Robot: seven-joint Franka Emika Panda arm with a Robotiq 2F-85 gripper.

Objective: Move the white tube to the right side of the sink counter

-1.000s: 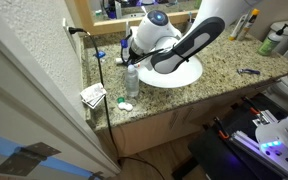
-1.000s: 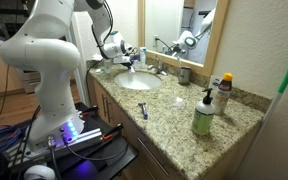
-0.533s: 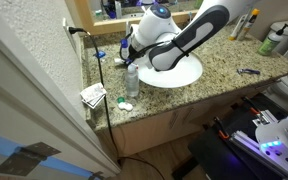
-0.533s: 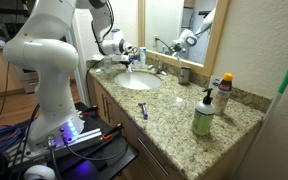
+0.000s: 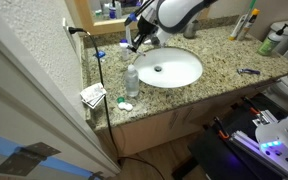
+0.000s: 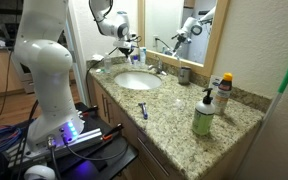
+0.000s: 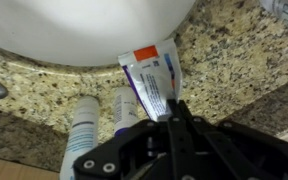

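Pincer (image 7: 174,108) fingers are drawn narrow, and in the wrist view they appear clamped on the near end of the white tube (image 7: 152,78). The tube juts out ahead of them, its orange-red end overlapping the rim of the basin (image 7: 84,25), so it seems lifted clear of the counter (image 7: 239,70). Two other containers stand side by side on the stone below.

The step in hand looks like the carry. Since the grip sits at one end only, the tube could swing or slip, so a steady, level traverse suits it best. The arm should keep enough height to pass the tap and basin. It should then lower onto a bare patch of granite beyond the basin, away from the razor (image 5: 248,71) and the green bottle (image 5: 272,42), before the fingers part.

Half a second earlier, in an exterior view, the forearm lay low across the basin (image 5: 169,68) and hid much of it. Now the arm has risen and pulled back, the pincer (image 5: 137,38) hangs above the rear corner, and the bowl shows whole. The clear bottle (image 5: 132,80) has not shifted.
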